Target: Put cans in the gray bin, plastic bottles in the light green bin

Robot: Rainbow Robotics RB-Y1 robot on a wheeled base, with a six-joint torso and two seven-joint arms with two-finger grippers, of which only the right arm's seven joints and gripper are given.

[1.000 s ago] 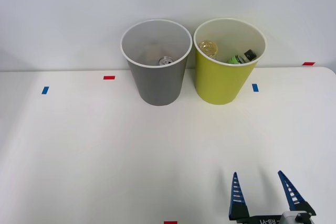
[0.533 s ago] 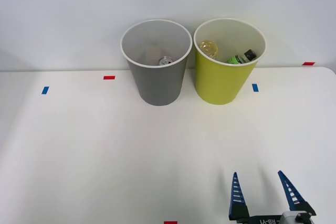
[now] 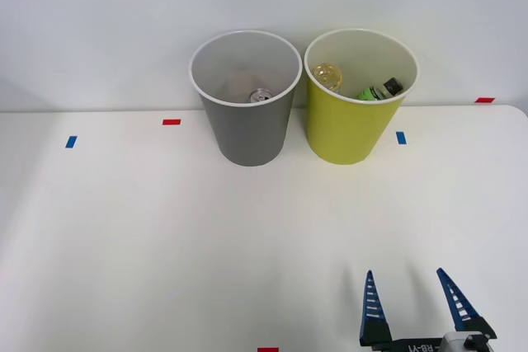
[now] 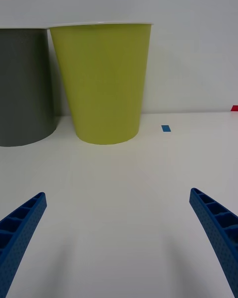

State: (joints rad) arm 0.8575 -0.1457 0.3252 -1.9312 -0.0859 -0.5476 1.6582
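So, right gripper [image 3: 417, 307] parked low near the front edge of the white table [image 3: 165, 228], well clear of the gray bin [image 3: 246, 121], blue fingers [image 4: 218, 228] spread wide, gripping nothing. One can [image 3: 261, 96] down inside that gray bin. Light green bin [image 3: 355, 117] just to its right, holding a yellowish bottle [image 3: 327, 77] and a green bottle [image 3: 378, 91].
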